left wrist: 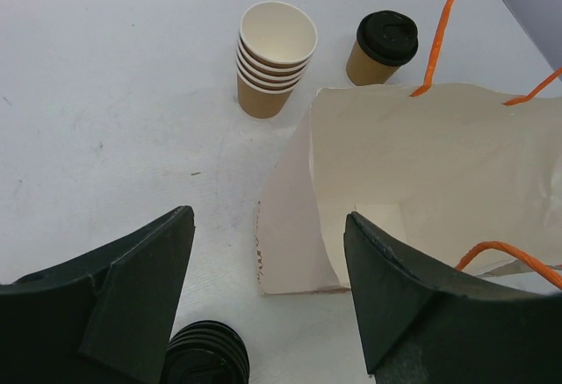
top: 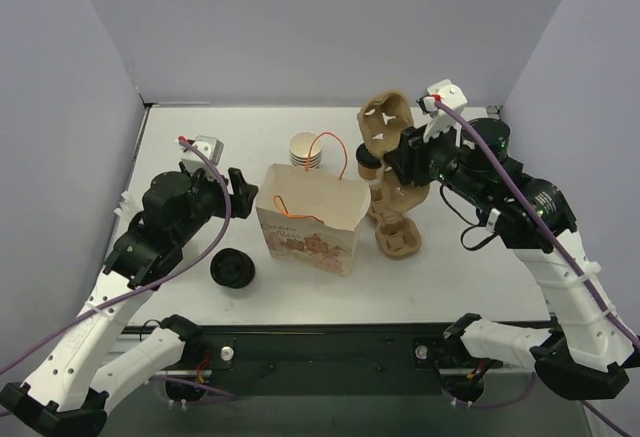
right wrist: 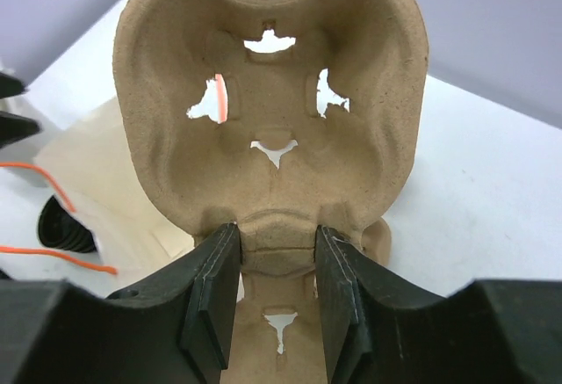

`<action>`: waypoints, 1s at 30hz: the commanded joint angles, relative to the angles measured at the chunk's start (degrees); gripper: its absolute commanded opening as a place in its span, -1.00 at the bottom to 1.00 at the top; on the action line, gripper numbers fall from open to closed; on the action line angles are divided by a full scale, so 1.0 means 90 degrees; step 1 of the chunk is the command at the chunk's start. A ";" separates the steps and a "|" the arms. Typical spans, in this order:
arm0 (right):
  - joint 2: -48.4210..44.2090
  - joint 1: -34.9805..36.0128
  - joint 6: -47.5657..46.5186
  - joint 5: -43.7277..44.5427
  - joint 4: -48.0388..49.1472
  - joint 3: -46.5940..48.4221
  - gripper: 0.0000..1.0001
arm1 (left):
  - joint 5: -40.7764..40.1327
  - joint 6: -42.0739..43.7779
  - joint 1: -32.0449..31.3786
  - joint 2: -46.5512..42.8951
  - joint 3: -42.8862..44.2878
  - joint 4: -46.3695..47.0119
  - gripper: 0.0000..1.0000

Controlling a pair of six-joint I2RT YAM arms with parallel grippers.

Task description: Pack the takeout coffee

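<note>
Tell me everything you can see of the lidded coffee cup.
The lidded coffee cup is small, tapered, of tan kraft-looking paper, closed by a round black plastic lid with a raised rim. It stands upright on the white table, beside the stack of nested cups but apart from it, just behind the open paper bag, whose rim reaches its foot in the left wrist view; contact there cannot be told. No jaws touch it.

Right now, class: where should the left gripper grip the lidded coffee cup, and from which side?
Probably the tan wall just under the black lid of the coffee cup, coming down from above. It stands upright and widens upward, so the lid rim should stop slipping; the paper bag blocks the near side, the cup stack crowds one flank.
</note>
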 commanded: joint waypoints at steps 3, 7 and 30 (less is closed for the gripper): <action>0.0370 0.0807 -0.0897 -0.0766 0.1212 0.0118 -0.31 | 0.0360 -0.0266 0.0004 0.0022 0.0194 0.0042 0.54; 0.0897 0.1325 -0.1220 -0.0717 0.1222 0.0440 -0.30 | 0.0438 -0.0305 0.0004 0.0031 0.0155 0.0042 0.46; 0.2177 0.1570 -0.1601 -0.1187 0.0685 0.0050 -0.30 | 0.0087 -0.1018 0.0014 -0.0223 -0.0061 -0.0397 0.33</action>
